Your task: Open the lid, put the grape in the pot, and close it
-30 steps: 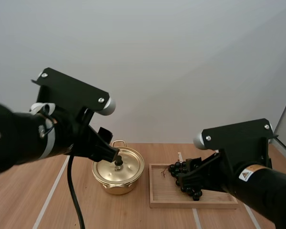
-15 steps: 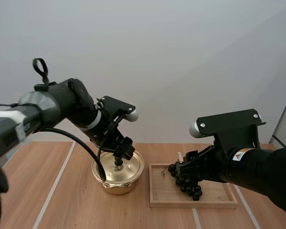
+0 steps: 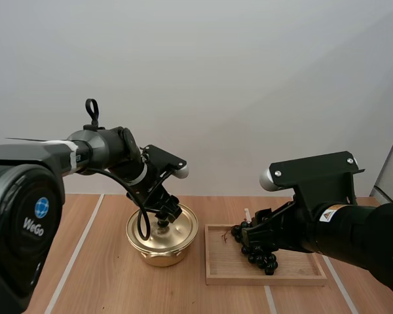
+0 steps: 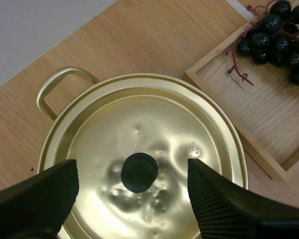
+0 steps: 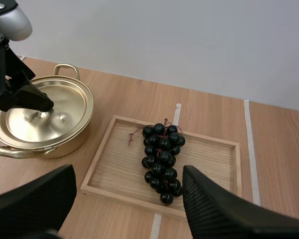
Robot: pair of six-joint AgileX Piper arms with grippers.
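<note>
A gold pot (image 3: 158, 252) with its lid (image 4: 144, 144) on stands left of a wooden tray (image 3: 295, 275). My left gripper (image 3: 165, 213) hovers open just above the lid, its fingers (image 4: 40, 196) apart on either side of the black knob (image 4: 139, 172), not touching it. A bunch of dark grapes (image 5: 162, 159) lies in the tray (image 5: 209, 149). My right gripper (image 5: 128, 174) hangs open above the tray's near side, short of the grapes, with nothing between its fingers. In the right wrist view the pot (image 5: 40, 117) shows with the left gripper (image 5: 30, 98) over its lid.
The wooden table (image 3: 105, 281) has white stripes across it and free room left of the pot and in front of it. The pot's loop handle (image 4: 60, 84) points toward the wall.
My left arm has stretched forward and away from the camera, its gripper coming down over the lid's knob. The right arm held nearly still above the grapes.
</note>
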